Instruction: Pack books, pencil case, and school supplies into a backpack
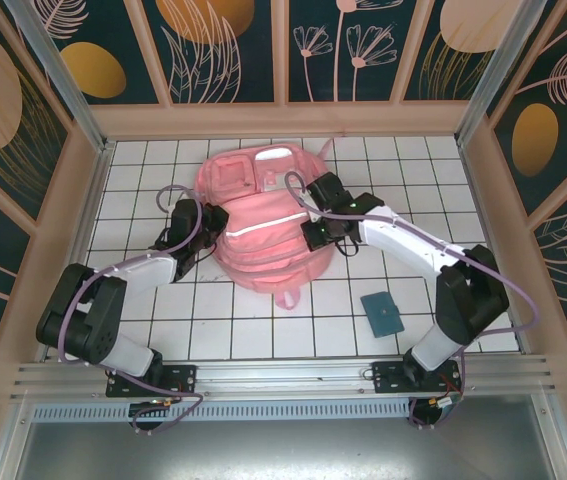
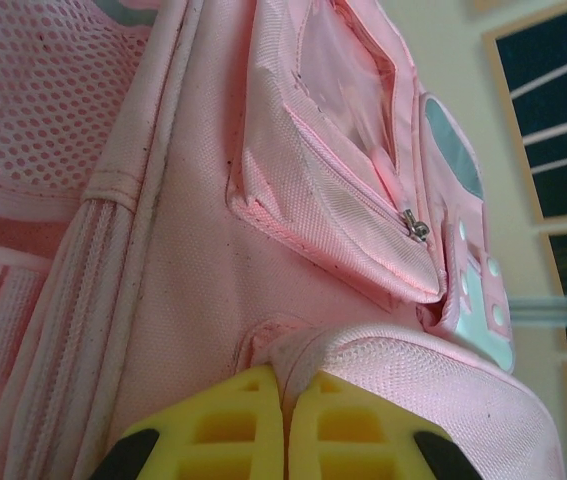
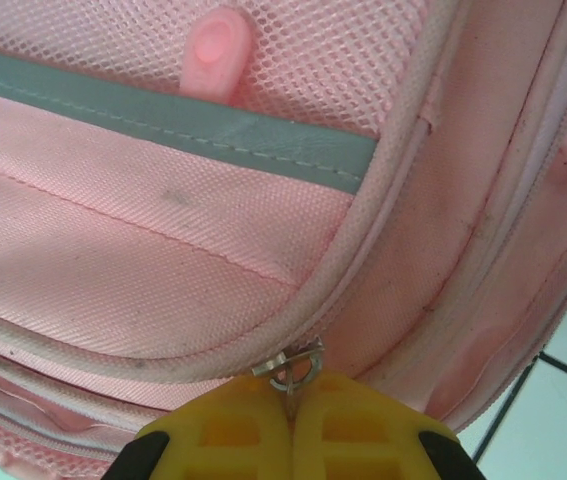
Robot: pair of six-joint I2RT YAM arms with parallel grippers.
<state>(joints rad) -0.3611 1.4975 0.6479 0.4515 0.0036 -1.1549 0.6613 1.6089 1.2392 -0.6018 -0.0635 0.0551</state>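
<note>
Bending inward mid-frame, both arms flank the backpack (image 1: 263, 250); left fingers (image 2: 228, 430) pinch its fabric, right fingers (image 3: 228, 440) pinch its zipper pull (image 3: 293, 372).

Top view looks steeply down over the tabletop (image 1: 263, 320) from its near edge — both wrist views hug the backpack (image 1: 263, 255), shared by all.

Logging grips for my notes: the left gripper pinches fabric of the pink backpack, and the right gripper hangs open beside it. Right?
Not quite. The right gripper is not open: it is shut on the metal zipper pull of the pink backpack, as the right wrist view shows. The left gripper does pinch the backpack's fabric.
</note>
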